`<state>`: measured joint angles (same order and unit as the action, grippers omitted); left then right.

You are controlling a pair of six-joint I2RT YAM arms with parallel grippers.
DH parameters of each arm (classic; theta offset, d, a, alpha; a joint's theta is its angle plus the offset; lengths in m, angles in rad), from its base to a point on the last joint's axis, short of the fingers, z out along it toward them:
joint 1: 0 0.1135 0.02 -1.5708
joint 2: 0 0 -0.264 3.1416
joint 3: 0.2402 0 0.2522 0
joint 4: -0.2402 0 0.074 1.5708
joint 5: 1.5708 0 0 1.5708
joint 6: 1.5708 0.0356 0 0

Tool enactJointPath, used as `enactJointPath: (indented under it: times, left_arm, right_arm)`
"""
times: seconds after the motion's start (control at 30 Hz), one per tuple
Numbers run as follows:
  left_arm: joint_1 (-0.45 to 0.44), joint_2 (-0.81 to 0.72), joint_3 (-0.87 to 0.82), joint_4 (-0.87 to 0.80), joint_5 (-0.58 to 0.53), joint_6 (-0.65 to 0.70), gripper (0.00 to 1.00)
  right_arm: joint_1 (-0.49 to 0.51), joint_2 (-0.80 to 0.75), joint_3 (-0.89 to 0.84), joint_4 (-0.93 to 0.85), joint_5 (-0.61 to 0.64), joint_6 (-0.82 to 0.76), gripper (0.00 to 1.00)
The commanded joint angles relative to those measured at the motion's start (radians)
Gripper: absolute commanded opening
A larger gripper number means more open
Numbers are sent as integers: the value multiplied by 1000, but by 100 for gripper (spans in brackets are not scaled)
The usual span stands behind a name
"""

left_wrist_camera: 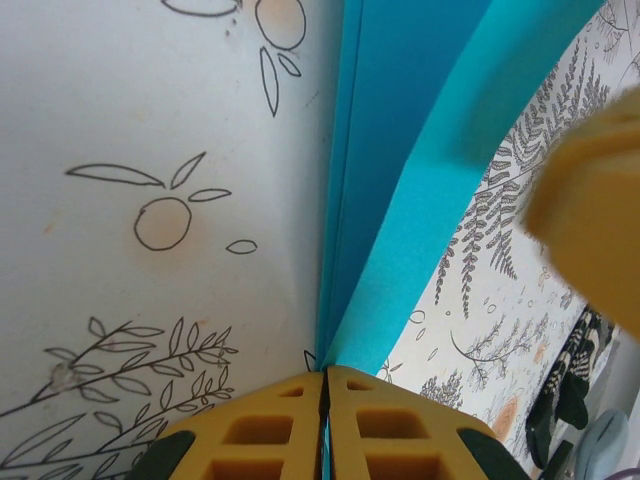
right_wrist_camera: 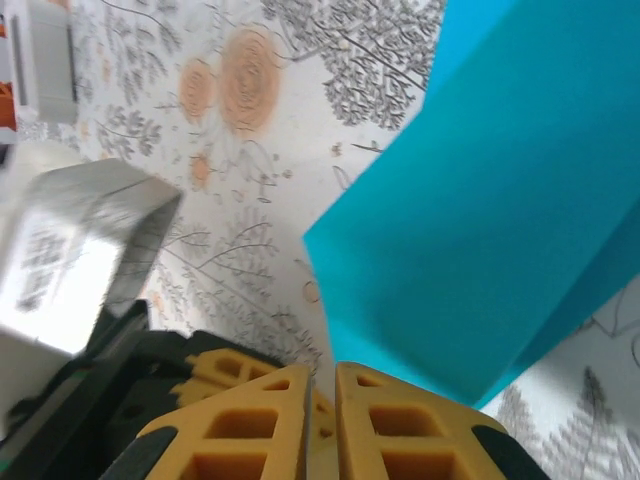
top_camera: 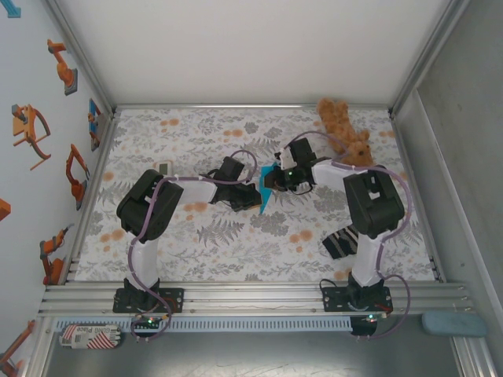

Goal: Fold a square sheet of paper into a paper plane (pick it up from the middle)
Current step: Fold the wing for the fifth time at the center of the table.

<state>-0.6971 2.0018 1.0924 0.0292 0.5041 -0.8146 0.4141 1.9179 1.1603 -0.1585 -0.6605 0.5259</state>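
The cyan-blue sheet of paper (top_camera: 266, 193) is folded into a narrow pointed shape and stands on edge at mid-table between my two grippers. My left gripper (top_camera: 247, 196) is at its left side. In the left wrist view the left gripper (left_wrist_camera: 327, 372) is shut on the paper (left_wrist_camera: 400, 150), whose folded layers run up from between the fingertips. My right gripper (top_camera: 277, 179) is at the paper's far right. In the right wrist view the right gripper (right_wrist_camera: 322, 368) is all but shut, with a thin bare slit. The paper (right_wrist_camera: 490, 220) lies just past its right finger.
A brown teddy bear (top_camera: 344, 129) lies at the back right. A dark striped cloth (top_camera: 342, 242) sits by the right arm, and a small white device (top_camera: 165, 167) lies at the left. The left arm's grey wrist body (right_wrist_camera: 80, 250) is close to the right gripper.
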Motion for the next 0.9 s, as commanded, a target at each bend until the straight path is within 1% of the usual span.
enactJointPath:
  times: [0.0, 0.13, 0.2, 0.57, 0.87]
  left_arm:
    - [-40, 119, -33, -100, -62, 19, 9]
    - [-42, 120, -34, -98, -62, 19, 9]
    - [-41, 119, -33, -97, -62, 19, 9]
    - [-42, 116, -33, -100, -64, 19, 9]
    - [-41, 115, -34, -101, -65, 19, 9]
  right_arm:
    - [3, -52, -28, 6, 26, -11, 13]
    - [5, -9, -22, -3, 7, -9, 7]
    - [7, 7, -17, -7, 12, -12, 6]
    - [18, 73, 35, -56, 18, -36, 6]
    - [25, 96, 55, -95, 58, -44, 6]
